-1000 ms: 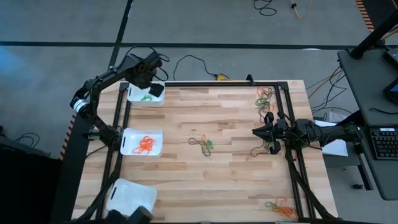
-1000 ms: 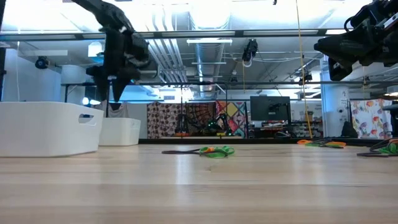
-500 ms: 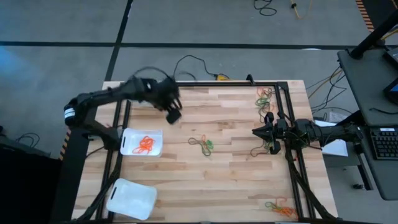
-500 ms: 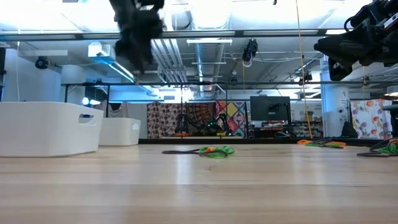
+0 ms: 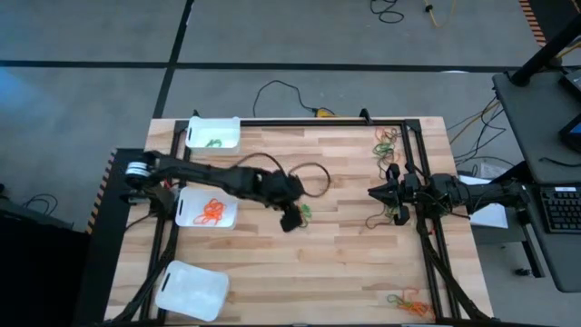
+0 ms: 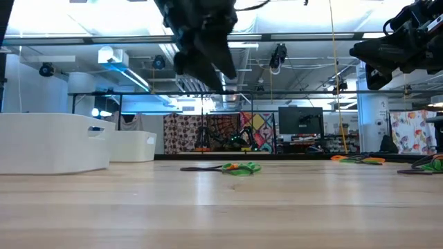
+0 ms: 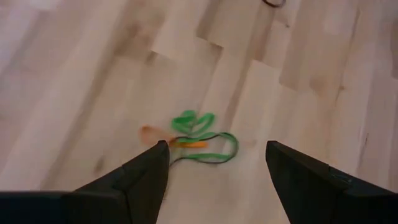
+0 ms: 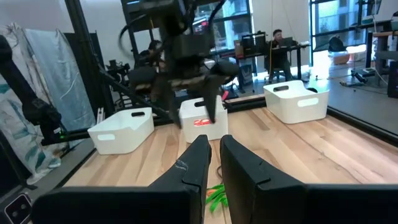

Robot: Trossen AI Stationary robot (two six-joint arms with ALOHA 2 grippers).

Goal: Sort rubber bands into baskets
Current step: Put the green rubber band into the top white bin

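A small tangle of green, orange and black rubber bands (image 5: 302, 212) (image 7: 200, 138) lies flat on the wooden table's middle. My left gripper (image 5: 290, 220) (image 7: 216, 149) hovers above it, slanting down, open, with the tangle showing between its fingers and nothing held. Three white baskets stand along the left side: the far one (image 5: 227, 133) holds green bands, the middle one (image 5: 189, 207) orange bands, and the near one (image 5: 191, 289) shows none. My right gripper (image 5: 372, 193) (image 8: 213, 155) waits shut at the table's right, pointing level, clear of the table.
More rubber bands lie at the far right (image 5: 388, 141), under the right arm (image 5: 379, 219) and at the near right corner (image 5: 407, 303). A black frame (image 5: 300, 121) runs along the table's edges. A black cable (image 5: 313, 171) loops from the left arm.
My left gripper has swung from above the far basket toward the table's right and near edge, ending over the middle tangle of bands. It has turned and tipped on the way and stays clear of the table. The bands and baskets have not moved.
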